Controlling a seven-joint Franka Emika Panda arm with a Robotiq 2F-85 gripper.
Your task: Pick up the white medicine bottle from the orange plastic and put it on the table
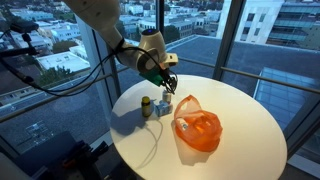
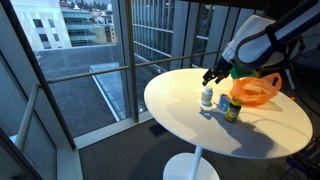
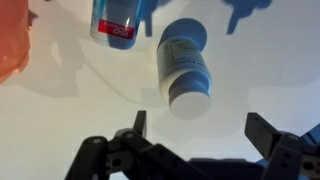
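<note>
the gripper (image 3: 197, 122) hangs with its fingers wide apart and holds nothing. just below it, the white medicine bottle (image 3: 185, 65) stands up on the round white table (image 3: 80, 100). a small box (image 3: 118, 20) with a red label stands beside it. farther back lies the orange plastic (image 1: 197, 128), apart from both.
</note>
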